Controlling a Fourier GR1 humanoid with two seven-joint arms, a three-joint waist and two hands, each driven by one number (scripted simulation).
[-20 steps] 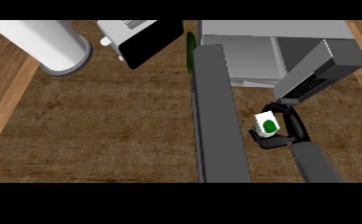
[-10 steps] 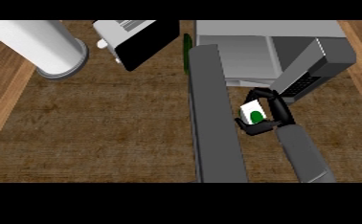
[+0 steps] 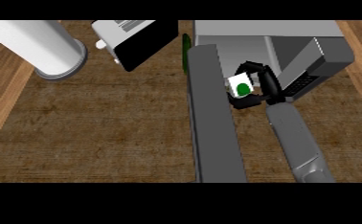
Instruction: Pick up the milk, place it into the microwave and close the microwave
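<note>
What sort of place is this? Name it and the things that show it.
Likely a kitchen: a wooden counter bearing a microwave with its door open, a toaster beside it, and a milk carton in the right hand.

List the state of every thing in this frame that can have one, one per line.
Grey microwave: open.
Grey microwave door: swung out toward the robot.
White milk carton with green mark: held at the microwave's opening.
Right hand: curled round the carton.
White toaster: standing on the wooden counter.
</note>
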